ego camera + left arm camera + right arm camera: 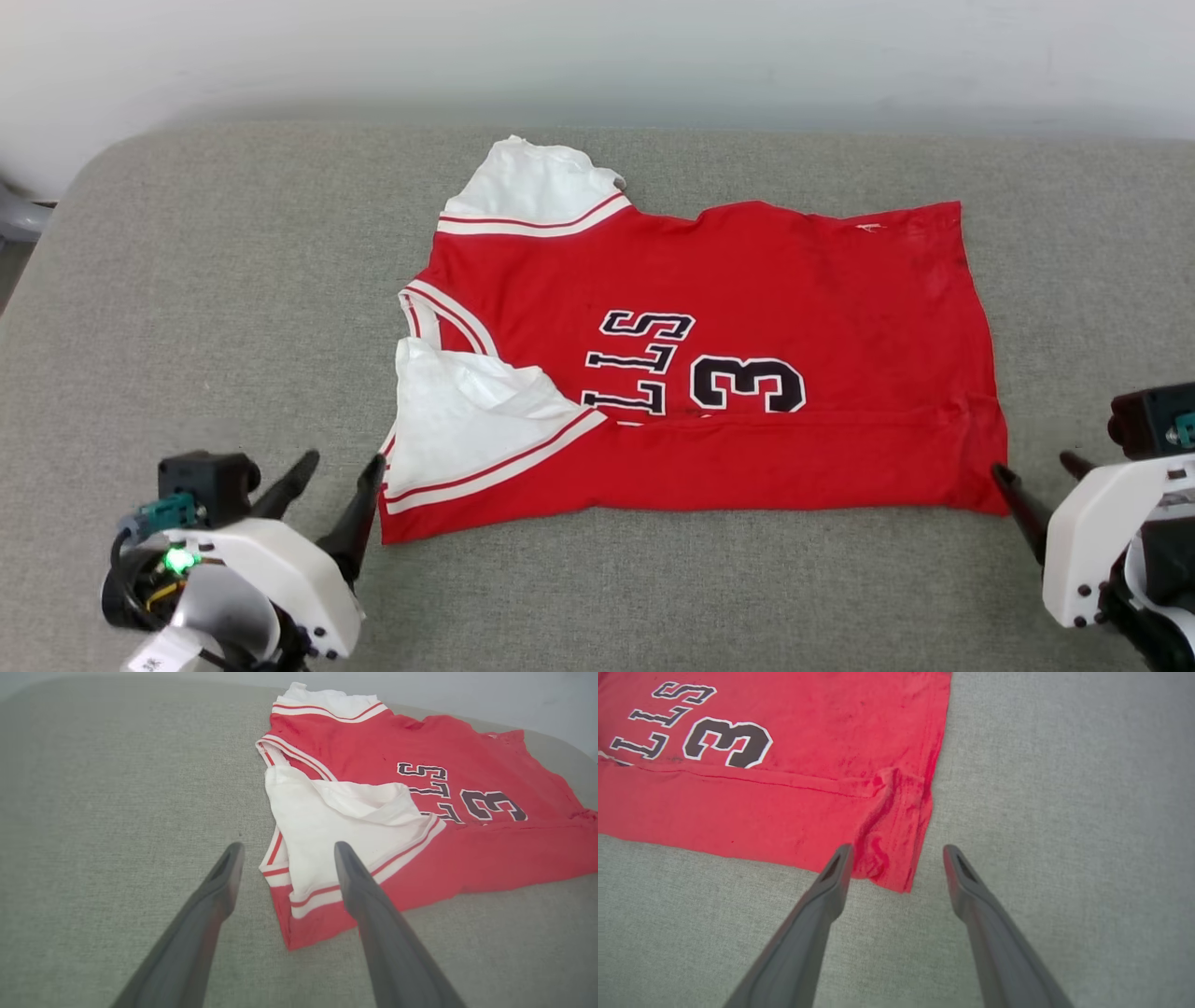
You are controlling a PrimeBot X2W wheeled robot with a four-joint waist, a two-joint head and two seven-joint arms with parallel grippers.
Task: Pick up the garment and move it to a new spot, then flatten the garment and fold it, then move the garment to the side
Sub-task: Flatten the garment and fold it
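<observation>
Head view: garment [747,280] lies between spread left fingers [353,523], right fingers [1022,509]

"LLS" on garment [794,280], "3" beside it

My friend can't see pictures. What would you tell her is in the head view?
A red shirt with white sleeves lies spread on a grey cushion, its near edge folded over. The left claw and right claw, both open and holding nothing, sit by the shirt's two near corners.
</observation>
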